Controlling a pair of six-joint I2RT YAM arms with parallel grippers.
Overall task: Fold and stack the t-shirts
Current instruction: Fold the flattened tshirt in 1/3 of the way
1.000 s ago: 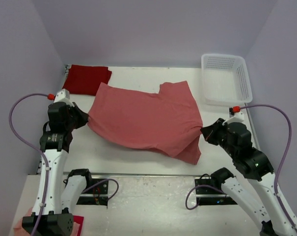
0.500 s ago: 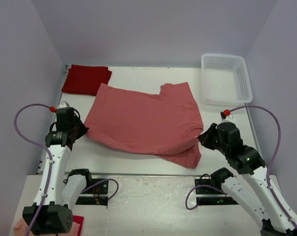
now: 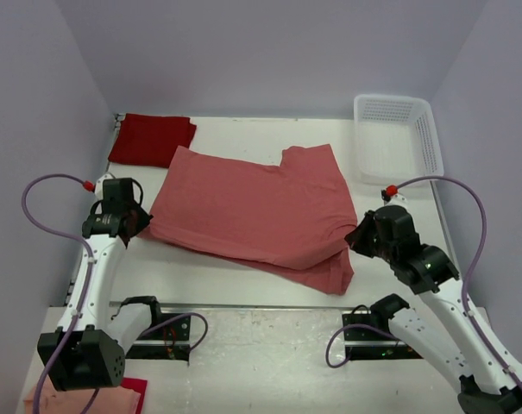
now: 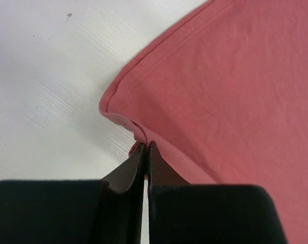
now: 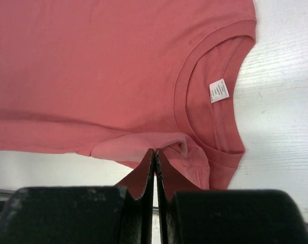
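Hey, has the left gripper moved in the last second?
Yes. The left gripper, shut on the salmon shirt, has drawn toward the near side, away from the folded crimson shirt.

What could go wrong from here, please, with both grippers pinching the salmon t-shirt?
The left gripper pinches only the hem corner of the salmon t-shirt, so the cloth might slip out.
The right gripper holds a bunched fold beside the collar; the fold may set creased.
The shirt's far corner lies near the crimson t-shirt, which dragging could disturb.
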